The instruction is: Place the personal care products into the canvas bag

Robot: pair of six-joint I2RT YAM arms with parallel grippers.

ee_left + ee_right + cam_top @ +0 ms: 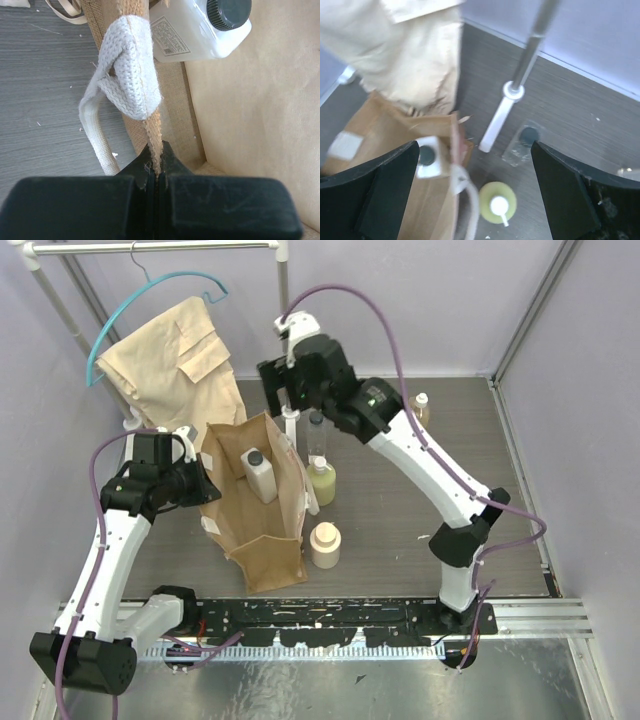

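The left hand [156,176] is closed flat on the frayed upper rim of the tan-brown upright fabric tote [240,125], the cloth being pinched between its two black fingers. Just above the grip, a pale woven strap handle [127,80] is folded over the same rim. Inside the tote, a white rectangular plastic bottle with a dark screw cap [200,30] is seen standing against the inner wall.

The right hand [475,200] hangs above the far side of the tote with its fingers spread wide apart and nothing between them. Beneath it, a round yellow-green bottle with a white pump top [497,207] stands on the dark wood-grain surface [400,500] just beside the tote. A clear slim bottle with a dark cap [522,145] stands directly behind it, near the white foot of a metal rack pole [512,90].

From the top view, a squat cream jar [324,545] is found close to the tote's right side, nearer the arm bases. An amber bottle with a white cap [421,407] stands well apart at the back right. A beige garment on a teal hanger [170,360] hangs from the rack behind the tote.
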